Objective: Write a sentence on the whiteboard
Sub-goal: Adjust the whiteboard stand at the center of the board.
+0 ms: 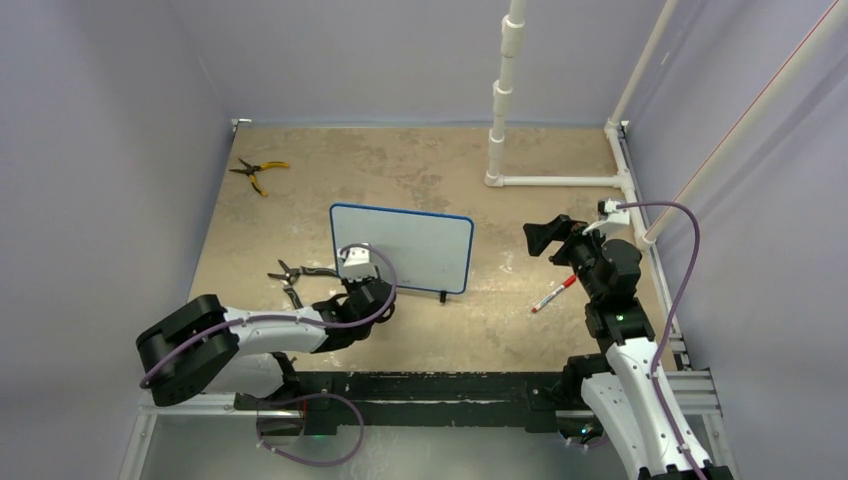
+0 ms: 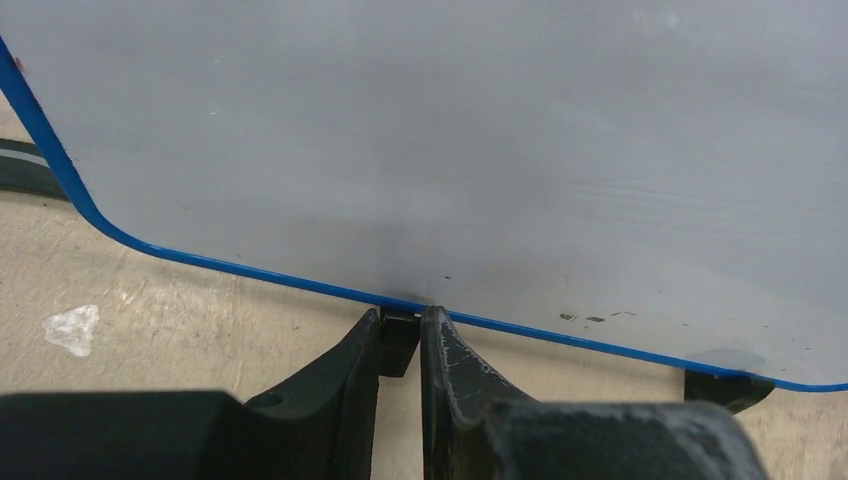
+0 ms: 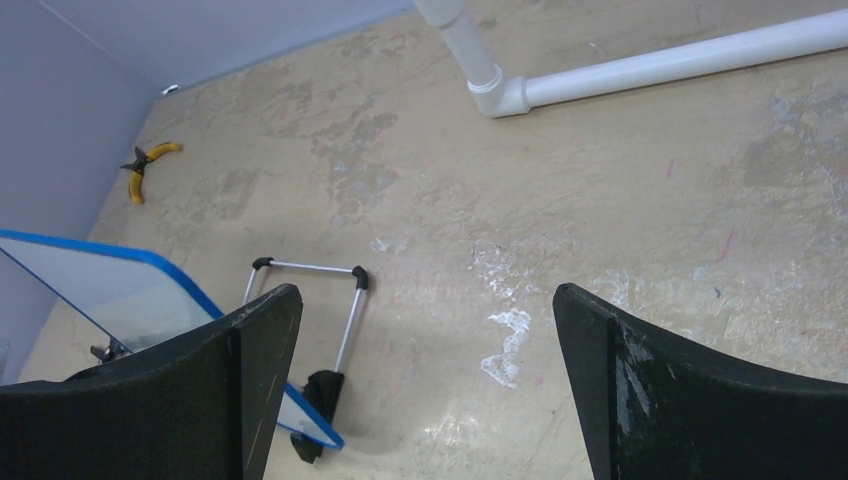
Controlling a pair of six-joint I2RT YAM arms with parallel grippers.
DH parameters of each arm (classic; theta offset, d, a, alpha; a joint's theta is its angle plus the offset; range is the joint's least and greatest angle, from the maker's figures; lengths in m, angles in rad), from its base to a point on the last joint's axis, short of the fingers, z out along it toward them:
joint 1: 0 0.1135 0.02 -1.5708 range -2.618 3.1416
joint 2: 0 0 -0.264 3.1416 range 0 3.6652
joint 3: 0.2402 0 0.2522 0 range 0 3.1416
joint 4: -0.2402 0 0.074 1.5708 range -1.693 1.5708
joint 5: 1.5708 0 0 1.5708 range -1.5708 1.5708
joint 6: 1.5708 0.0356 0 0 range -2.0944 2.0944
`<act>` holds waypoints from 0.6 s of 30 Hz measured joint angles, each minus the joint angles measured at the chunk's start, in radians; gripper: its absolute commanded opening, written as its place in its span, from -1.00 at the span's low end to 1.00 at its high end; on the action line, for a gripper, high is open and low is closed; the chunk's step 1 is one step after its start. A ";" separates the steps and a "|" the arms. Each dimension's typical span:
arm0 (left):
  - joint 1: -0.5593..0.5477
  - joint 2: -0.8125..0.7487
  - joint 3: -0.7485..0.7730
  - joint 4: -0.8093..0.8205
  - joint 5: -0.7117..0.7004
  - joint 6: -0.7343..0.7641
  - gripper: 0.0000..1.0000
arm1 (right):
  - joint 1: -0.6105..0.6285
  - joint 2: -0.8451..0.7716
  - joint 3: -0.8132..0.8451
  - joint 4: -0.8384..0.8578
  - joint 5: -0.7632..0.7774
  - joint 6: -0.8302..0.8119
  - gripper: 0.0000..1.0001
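Note:
The whiteboard [image 1: 405, 245] stands upright at the table's middle, white with a thin blue frame. Its face [image 2: 450, 150] shows no sentence, only a few small dark specks near the bottom edge. My left gripper [image 1: 362, 285] is at the board's lower left, shut on the board's left black foot [image 2: 398, 345]; its fingertips [image 2: 403, 315] touch the blue frame. The other foot [image 2: 725, 388] stands free to the right. My right gripper [image 1: 545, 238] is open and empty, above the table right of the board. In the right wrist view its jaws [image 3: 428, 295] stand wide apart, with the board [image 3: 110, 290] at the left edge.
A red marker [image 1: 555, 294] lies on the table under the right arm. Black pliers [image 1: 292, 277] lie left of the left gripper. Yellow-handled pliers [image 1: 258, 172] lie at the back left. A white pipe frame [image 1: 500, 110] stands at the back right. The board's wire stand [image 3: 345, 320] props it behind.

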 measured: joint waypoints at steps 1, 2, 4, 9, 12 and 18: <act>0.000 0.018 0.008 0.008 -0.011 -0.010 -1.00 | 0.000 0.000 0.000 0.000 0.000 -0.002 0.97; 0.000 0.033 0.015 0.015 -0.019 -0.017 -1.00 | 0.000 0.000 0.000 0.000 -0.001 -0.002 0.97; 0.000 0.073 0.037 0.031 -0.038 -0.035 -1.00 | 0.000 0.001 0.000 0.000 -0.004 -0.003 0.97; 0.000 0.137 0.085 0.046 -0.049 -0.080 -1.00 | 0.000 0.014 0.000 0.001 -0.015 -0.009 0.97; 0.000 0.166 0.116 0.048 -0.042 -0.102 -0.98 | 0.000 0.023 0.000 0.001 -0.025 -0.009 0.97; 0.007 0.174 0.133 0.037 -0.006 -0.118 -0.46 | 0.000 0.025 0.000 0.002 -0.039 -0.010 0.97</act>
